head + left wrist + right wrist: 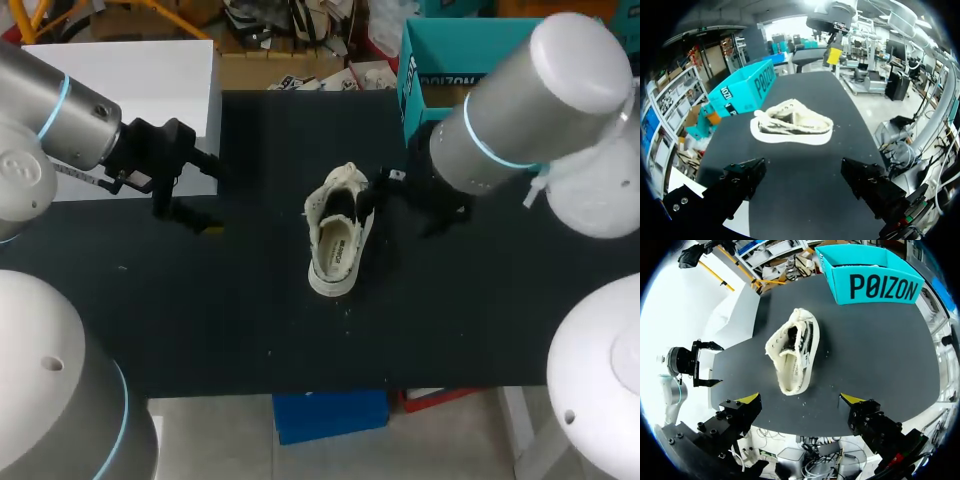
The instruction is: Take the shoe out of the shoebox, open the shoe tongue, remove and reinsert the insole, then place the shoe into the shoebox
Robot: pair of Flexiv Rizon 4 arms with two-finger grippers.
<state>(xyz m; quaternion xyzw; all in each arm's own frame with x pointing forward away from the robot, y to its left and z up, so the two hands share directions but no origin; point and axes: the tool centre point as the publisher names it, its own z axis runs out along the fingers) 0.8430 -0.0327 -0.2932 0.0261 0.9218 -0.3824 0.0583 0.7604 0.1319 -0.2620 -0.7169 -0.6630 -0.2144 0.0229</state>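
A black tabletop (200, 320) in a cluttered robotics lab carries one white shoe, out of its box, with both arms standing off it.

The right end effector (800, 407) hangs over the tabletop's right half. Its yellow-tipped fingers are spread wide and hold nothing. Seen from its own camera, the shoe (794, 352) lies just ahead of the gap between them. The left end effector (805, 182) is also wide and empty, at the tabletop's left side just beside a white box (120, 90), with the shoe well ahead of it.

The shoe sits near the middle of the tabletop, apparently on its sole, and neither arm touches it. Its opening faces up, and a printed insole shows at the end nearer the robot, which looks like the heel. The teal shoebox (412, 70) stands open at the right rear corner, apart from the shoe and partly hidden by the right arm.

Taking the shoe out looks done, and opening the tongue appears to be the step in hand. Whether the insole has already been out and back cannot be told. The next move probably calls for one end effector to pin the shoe by its heel or side. The other would then pinch the tongue among the laces and draw it toward the toe. Unpinned, the light shoe could slide or tip.
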